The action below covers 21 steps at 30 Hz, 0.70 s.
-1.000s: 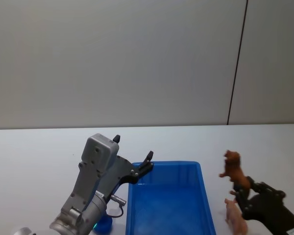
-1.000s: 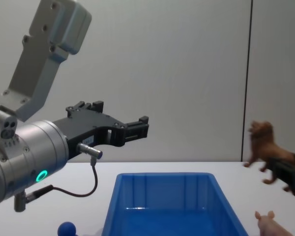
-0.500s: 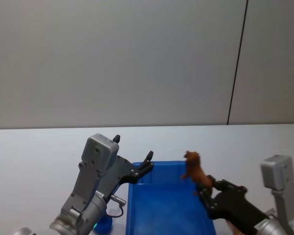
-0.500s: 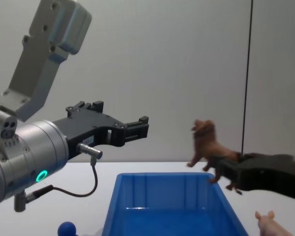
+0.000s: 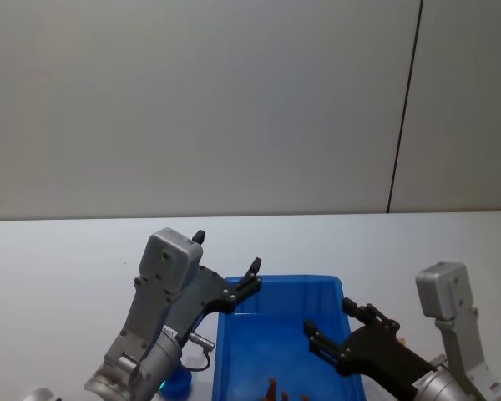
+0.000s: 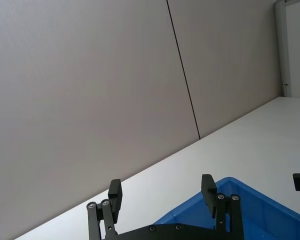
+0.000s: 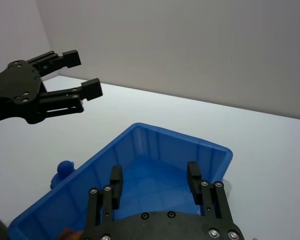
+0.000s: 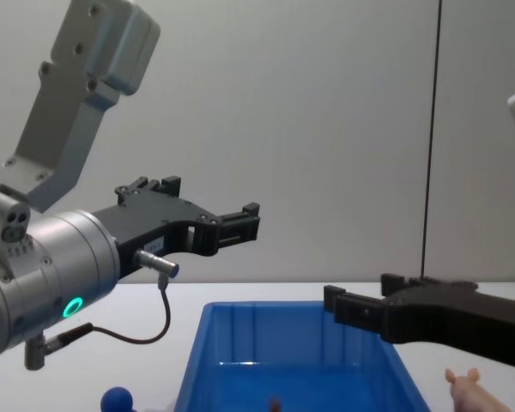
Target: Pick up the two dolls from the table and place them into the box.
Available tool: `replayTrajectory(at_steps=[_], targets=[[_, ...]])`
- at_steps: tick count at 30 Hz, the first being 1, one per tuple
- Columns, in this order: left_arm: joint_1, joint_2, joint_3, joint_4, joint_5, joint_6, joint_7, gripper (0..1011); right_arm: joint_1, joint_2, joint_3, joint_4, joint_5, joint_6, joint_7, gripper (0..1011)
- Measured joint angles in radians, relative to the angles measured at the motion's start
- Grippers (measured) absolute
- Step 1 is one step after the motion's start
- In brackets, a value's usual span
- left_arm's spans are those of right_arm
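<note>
Jaws spread on both, our right gripper (image 5: 329, 318) hangs over the large bright blue plastic bin (image 5: 284, 280), our left gripper (image 6: 161, 183) near its far left corner, and we see the pale pink pig doll (image 8: 469, 388) right of it, the deep blue round-headed doll (image 8: 117, 399) left.
</note>
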Motion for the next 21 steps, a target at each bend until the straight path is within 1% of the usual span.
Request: replayTrajectory(at_steps=[2, 5, 6, 9, 10, 18, 21], targets=[[0.000, 0.000, 0.000, 0.000, 0.000, 0.000, 0.000, 1002, 0.000, 0.000, 0.000, 0.000, -0.003, 0.002, -0.012, 815], [0.000, 0.000, 0.000, 0.000, 0.000, 0.000, 0.000, 1001, -0.003, 0.001, 0.001, -0.001, -0.006, 0.003, -0.029, 868], [0.000, 0.000, 0.000, 0.000, 0.000, 0.000, 0.000, 1002, -0.006, 0.004, 0.003, -0.005, -0.008, 0.004, -0.043, 920], [0.000, 0.000, 0.000, 0.000, 0.000, 0.000, 0.000, 1002, -0.012, 0.009, 0.006, -0.014, -0.011, 0.004, -0.064, 965], [0.000, 0.000, 0.000, 0.000, 0.000, 0.000, 0.000, 1002, -0.017, 0.012, 0.008, -0.020, -0.013, 0.004, -0.075, 1001], [0.000, 0.000, 0.000, 0.000, 0.000, 0.000, 0.000, 1001, -0.059, 0.040, 0.025, -0.067, -0.022, 0.013, -0.165, 1001], [0.000, 0.000, 0.000, 0.000, 0.000, 0.000, 0.000, 1002, -0.071, 0.048, 0.030, -0.079, -0.023, 0.018, -0.188, 1001]])
